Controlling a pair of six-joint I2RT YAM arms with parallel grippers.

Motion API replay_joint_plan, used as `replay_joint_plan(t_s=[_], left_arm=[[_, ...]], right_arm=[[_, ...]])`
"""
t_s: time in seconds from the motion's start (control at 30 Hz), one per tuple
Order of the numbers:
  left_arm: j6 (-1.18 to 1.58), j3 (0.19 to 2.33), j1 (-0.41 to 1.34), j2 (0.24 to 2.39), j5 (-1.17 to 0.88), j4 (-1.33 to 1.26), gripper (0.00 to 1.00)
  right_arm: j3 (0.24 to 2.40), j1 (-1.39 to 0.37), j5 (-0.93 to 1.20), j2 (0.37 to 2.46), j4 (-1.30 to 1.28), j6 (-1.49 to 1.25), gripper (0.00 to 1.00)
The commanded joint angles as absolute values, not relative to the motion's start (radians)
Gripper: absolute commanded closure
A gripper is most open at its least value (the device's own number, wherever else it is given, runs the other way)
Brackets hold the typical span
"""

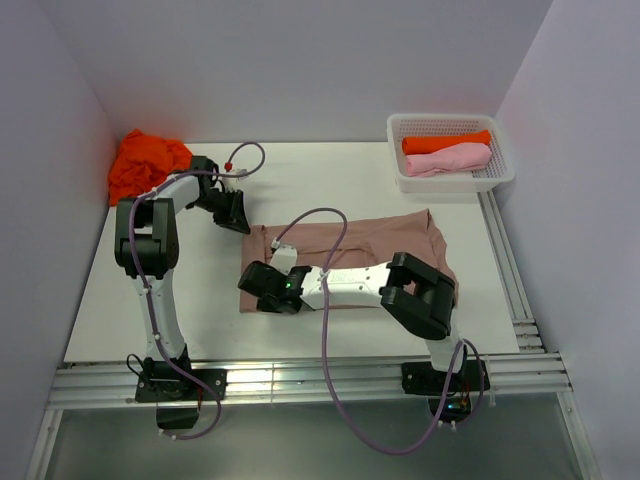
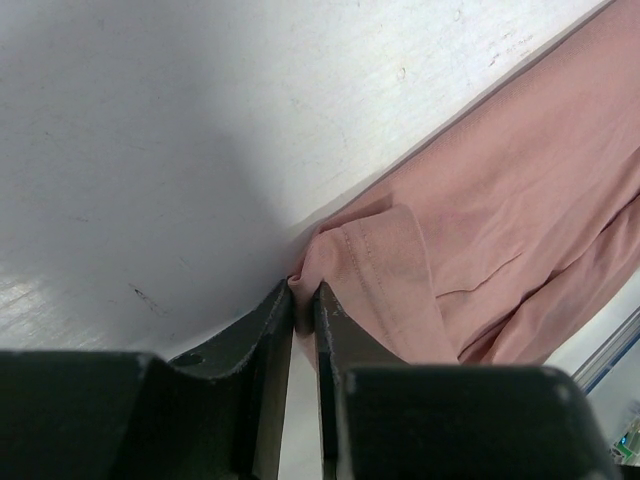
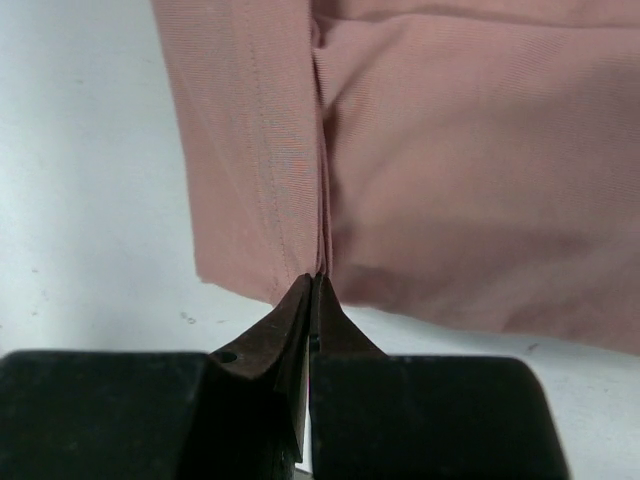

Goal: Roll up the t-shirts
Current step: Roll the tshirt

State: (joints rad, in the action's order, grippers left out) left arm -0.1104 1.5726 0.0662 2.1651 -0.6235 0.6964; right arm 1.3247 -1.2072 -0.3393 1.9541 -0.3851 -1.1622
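A large dusty pinkish-brown t-shirt (image 1: 370,245) lies folded into a long band across the middle of the table. My left gripper (image 1: 238,222) is at its far left corner, shut on a pinch of the cloth (image 2: 345,250). My right gripper (image 1: 256,283) is at its near left corner, shut on the hem edge (image 3: 290,200). A crumpled bright orange t-shirt (image 1: 145,160) lies at the back left. A rolled orange t-shirt (image 1: 446,141) and a rolled light pink one (image 1: 447,159) lie in the basket.
A white plastic mesh basket (image 1: 502,175) stands at the back right corner. A metal rail (image 1: 300,378) runs along the near edge and another (image 1: 508,265) along the right side. White walls close in on the left, back and right.
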Motion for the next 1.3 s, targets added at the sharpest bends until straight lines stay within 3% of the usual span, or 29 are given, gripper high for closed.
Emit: replay_joint_plan(t_s=[0.0,0.07,0.27,0.4,0.53,0.73,1.0,1.27], left_arm=[[-0.117,1.555,0.074,2.175,-0.612,0.661,0.80],[-0.117,1.551,0.075,2.175,-0.611,0.658,0.80],[-0.120,1.546,0.075,2.175,-0.607,0.658,0.82],[-0.123,1.546,0.075,2.171,-0.609,0.660,0.82],[-0.130,1.546,0.075,2.166,-0.606,0.663,0.82],[-0.130,1.543,0.075,2.166,-0.612,0.663,0.82],[-0.129,1.540,0.075,2.163,-0.606,0.660,0.81],[-0.130,1.537,0.075,2.166,-0.606,0.657,0.81]], right_arm=[[1.313,-1.215,-0.350,1.940,-0.396,-1.189,1.00],[1.316,-1.215,-0.344,1.953,-0.393,-1.189,1.00],[1.342,-1.210,-0.347,1.974,-0.414,-1.174,0.85],[1.391,-1.215,-0.379,1.971,-0.497,-1.170,0.62],[1.469,-1.226,-0.434,1.965,-0.587,-1.175,0.50],[1.578,-1.239,-0.508,1.960,-0.658,-1.157,0.47],[1.828,-1.212,-0.477,2.131,-0.698,-1.085,0.46],[1.916,-1.201,-0.433,2.255,-0.712,-1.086,0.46]])
